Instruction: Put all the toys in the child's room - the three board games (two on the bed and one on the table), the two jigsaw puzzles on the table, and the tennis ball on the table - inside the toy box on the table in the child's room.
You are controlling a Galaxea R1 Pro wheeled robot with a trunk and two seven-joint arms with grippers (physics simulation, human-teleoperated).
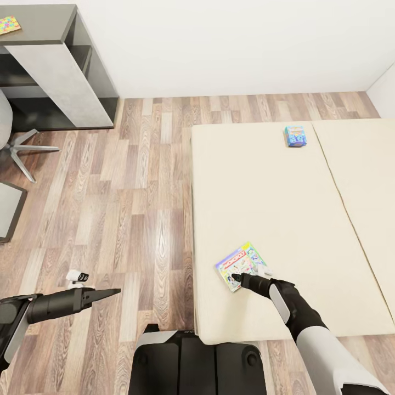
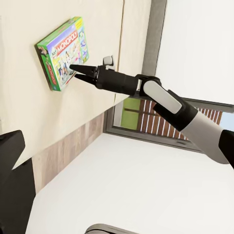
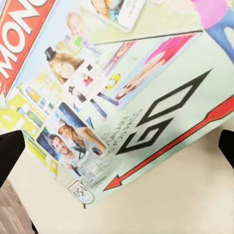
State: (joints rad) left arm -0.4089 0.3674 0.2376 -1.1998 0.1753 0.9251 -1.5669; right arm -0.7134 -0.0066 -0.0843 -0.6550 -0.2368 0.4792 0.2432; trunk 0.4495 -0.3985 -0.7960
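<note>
Right gripper down over the near edge of the Monopoly box, fingers spread, dark tips at either side of the right wrist view with the cover between them; contact not certain. Right arm stretched forward and left from the near right, wrist low over the bed. Close on the cover in that wrist view: red logo band, cartoon figures, a black "GO" and red arrow, beige mattress beside it. From the left wrist view, the same box with green edges, flat on the mattress, right gripper pointing at its edge. Left gripper held over the wood floor, near left, fingers spread wide open, holding nothing. Farther on the bed, well apart from the Monopoly box, a small blue box. Far left, a dark desk carrying a bright puzzle on its top.
</note>
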